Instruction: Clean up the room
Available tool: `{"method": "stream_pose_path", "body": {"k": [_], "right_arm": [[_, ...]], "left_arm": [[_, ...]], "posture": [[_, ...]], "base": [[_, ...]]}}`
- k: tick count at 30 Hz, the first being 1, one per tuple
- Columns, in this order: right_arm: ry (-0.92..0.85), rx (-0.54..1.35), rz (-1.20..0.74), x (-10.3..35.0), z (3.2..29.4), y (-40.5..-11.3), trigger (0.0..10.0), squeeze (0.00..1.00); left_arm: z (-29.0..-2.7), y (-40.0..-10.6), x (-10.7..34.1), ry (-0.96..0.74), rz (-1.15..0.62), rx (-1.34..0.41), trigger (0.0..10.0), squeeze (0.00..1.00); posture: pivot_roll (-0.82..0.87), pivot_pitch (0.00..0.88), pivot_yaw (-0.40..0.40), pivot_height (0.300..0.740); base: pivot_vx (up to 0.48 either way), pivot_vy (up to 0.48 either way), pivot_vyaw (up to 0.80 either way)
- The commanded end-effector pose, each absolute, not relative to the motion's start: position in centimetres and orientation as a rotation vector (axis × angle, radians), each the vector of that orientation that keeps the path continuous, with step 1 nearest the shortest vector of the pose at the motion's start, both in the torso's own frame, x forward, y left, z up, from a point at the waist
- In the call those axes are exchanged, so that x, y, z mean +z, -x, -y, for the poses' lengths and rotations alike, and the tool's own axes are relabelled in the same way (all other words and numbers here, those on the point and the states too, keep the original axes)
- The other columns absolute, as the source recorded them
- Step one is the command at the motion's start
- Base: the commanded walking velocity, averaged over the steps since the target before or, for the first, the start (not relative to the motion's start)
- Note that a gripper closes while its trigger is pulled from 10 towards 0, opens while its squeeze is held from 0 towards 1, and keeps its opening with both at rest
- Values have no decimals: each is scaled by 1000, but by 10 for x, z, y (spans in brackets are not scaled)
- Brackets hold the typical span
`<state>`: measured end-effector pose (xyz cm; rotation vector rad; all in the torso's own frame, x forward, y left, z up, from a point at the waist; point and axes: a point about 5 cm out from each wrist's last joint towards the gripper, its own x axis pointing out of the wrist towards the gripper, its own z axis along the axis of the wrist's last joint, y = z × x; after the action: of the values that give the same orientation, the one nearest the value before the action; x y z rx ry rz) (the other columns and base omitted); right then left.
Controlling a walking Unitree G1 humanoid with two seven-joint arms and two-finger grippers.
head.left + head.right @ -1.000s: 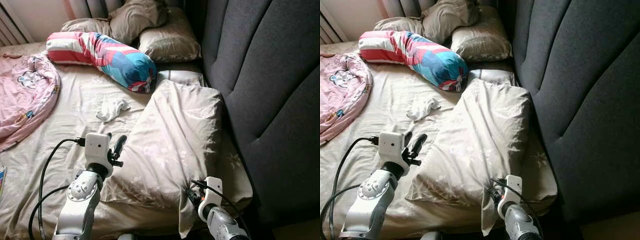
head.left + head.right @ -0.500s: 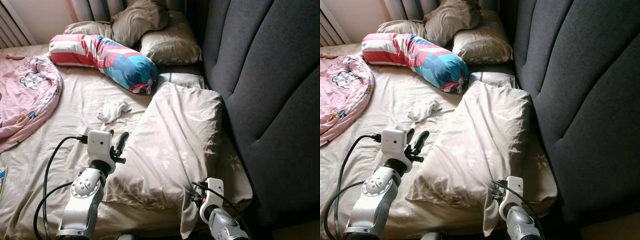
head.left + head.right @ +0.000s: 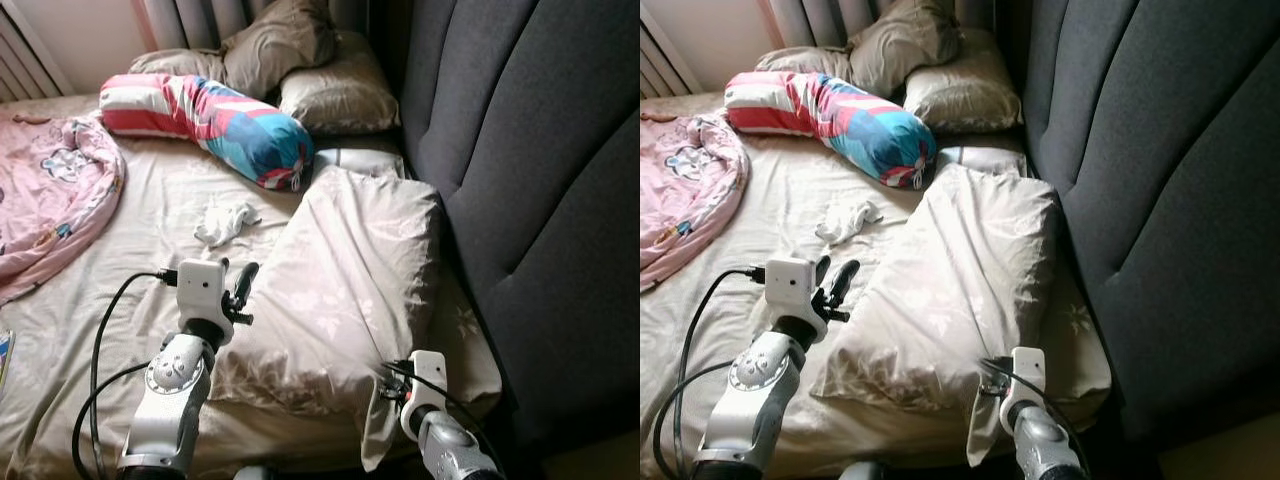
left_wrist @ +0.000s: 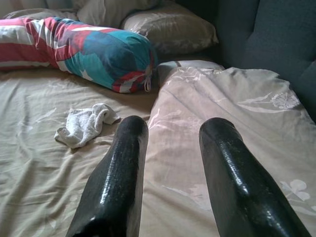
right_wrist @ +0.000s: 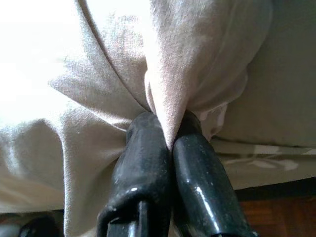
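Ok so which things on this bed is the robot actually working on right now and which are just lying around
In hand:
- beige floral pillow, its corner pinched in the right gripper
- left gripper, open beside the pillow's edge

Lying about:
- white sock
- striped bolster
- pink blanket
- stacked pillows at the headboard

The left pincer [image 3: 240, 283] sits at the lower left of the head view on a raised silver arm, its two black fingers [image 4: 118, 182] parted and pointing up the frame. The right pincer [image 5: 165, 143], at the lower right, has its fingers pressed together, pinching fabric.
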<state>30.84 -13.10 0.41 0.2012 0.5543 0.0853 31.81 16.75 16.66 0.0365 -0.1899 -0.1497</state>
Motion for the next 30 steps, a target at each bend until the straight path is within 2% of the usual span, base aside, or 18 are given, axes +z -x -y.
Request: {"method": "stream_pose_path", "body": {"k": [1,3,9,10,12,15,19,20,23,24,27,30], "right_arm": [[-183,-11,-516,10,152,-314,0,0],[-147,-80,-463,22,168,-323,0,0],[-104,-192,-383,41,191,-334,0,0],[-54,-279,-335,52,209,-337,0,0],[-28,-307,-318,55,215,-338,0,0],[31,-480,-280,65,245,-334,0,0],[51,-547,-260,69,257,-332,0,0],[85,-617,-248,73,269,-329,0,0],[96,-648,-250,73,274,-327,0,0],[96,-643,-261,72,273,-326,10000,0],[50,-595,-284,65,264,-327,10000,0],[-116,-465,-286,55,239,-329,10000,0]], "left_arm": [[-169,-317,163,-45,182,-141,10000,0],[-169,-318,163,-43,182,-140,10000,0],[-169,-318,162,-42,184,-140,10000,0],[-170,-319,162,-41,183,-139,10000,0],[-170,-319,162,-42,183,-139,10000,0],[-169,-321,163,-40,186,-139,10000,0],[-169,-321,163,-39,188,-140,10000,0],[-169,-320,161,-39,183,-142,10000,0],[-168,-320,160,-39,180,-143,10000,0],[-168,-320,160,-39,180,-144,10000,0],[-167,-321,159,-38,179,-146,10000,0],[-166,-321,158,-39,175,-149,10000,0]], "posture": [[28,195,22,659],[22,193,20,659],[17,193,19,659],[8,187,19,659],[8,187,19,659],[5,188,20,659],[3,191,21,659],[-2,191,21,659],[-2,191,21,659],[-5,193,20,659],[-5,197,20,659],[-2,204,22,659]], "base": [[0,0,0],[0,0,0],[0,0,0],[0,0,0],[0,0,0],[0,0,0],[0,0,0],[0,0,0],[0,0,0],[0,0,0],[0,0,0],[0,0,0]]}}
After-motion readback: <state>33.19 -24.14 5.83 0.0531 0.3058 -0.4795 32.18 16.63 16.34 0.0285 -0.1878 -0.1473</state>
